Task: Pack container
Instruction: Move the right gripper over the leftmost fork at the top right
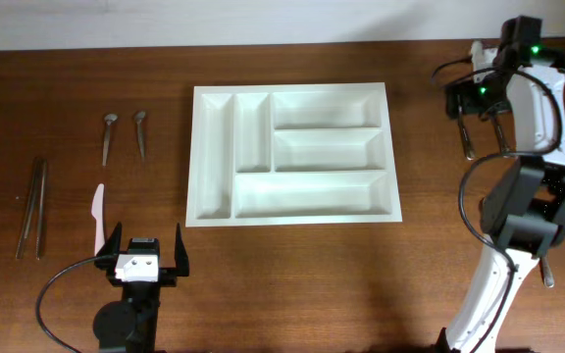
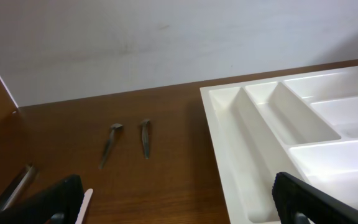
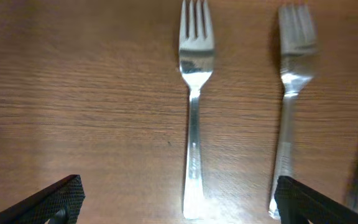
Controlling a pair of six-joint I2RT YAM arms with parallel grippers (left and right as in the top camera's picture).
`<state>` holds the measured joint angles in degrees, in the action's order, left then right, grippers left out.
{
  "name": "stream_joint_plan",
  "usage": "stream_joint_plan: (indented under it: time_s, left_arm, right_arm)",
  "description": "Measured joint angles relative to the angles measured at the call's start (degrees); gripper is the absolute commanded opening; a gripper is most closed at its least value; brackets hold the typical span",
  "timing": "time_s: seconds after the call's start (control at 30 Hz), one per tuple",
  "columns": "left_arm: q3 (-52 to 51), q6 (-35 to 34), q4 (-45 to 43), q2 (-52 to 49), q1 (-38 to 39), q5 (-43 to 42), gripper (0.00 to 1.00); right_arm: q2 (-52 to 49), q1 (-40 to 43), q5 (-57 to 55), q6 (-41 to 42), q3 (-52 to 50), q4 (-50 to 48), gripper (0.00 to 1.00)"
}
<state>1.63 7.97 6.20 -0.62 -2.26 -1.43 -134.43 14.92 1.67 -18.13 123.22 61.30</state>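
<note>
Black, blocky fingers (image 3: 58,199) of the right pincer (image 3: 178,186) stand spread wide and grip nothing. They hover over two glossy steel forks (image 3: 194,124) that lie side by side, tines toward 12 o'clock, on the brown wood-grain counter (image 3: 73,93). Seen from overhead, the container (image 1: 327,152) sits at the counter's middle. It is a smooth white moulded plastic cutlery tray with rounded compartment walls, two narrow upright slots on its 9 o'clock side and three long crosswise ones beside them. At 7 o'clock the left pincer (image 1: 147,233) is likewise spread and holds nothing. Toward 9 o'clock lie two small metal spoons (image 1: 109,137), a white plastic knife (image 1: 97,218) and two long slim metal utensils (image 1: 32,208).
</note>
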Motion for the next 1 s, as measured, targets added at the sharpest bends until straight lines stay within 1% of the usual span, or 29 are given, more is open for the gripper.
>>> stream_joint_plan:
  time_s: [0.3, 0.63, 1.0]
  left_arm:
    - [0.0, 0.0, 0.0, 0.0, 0.0, 0.0, 0.99]
    - [0.0, 0.0, 0.0, 0.0, 0.0, 0.0, 0.99]
    - [0.0, 0.0, 0.0, 0.0, 0.0, 0.0, 0.99]
  right_arm:
    - [-4.7, 0.0, 0.9, -0.1, 0.0, -1.5, 0.99]
    - [-5.5, 0.0, 2.3, -0.1, 0.0, -3.5, 0.99]
    - [-6.3, 0.2, 3.3, 0.0, 0.0, -8.6, 0.99]
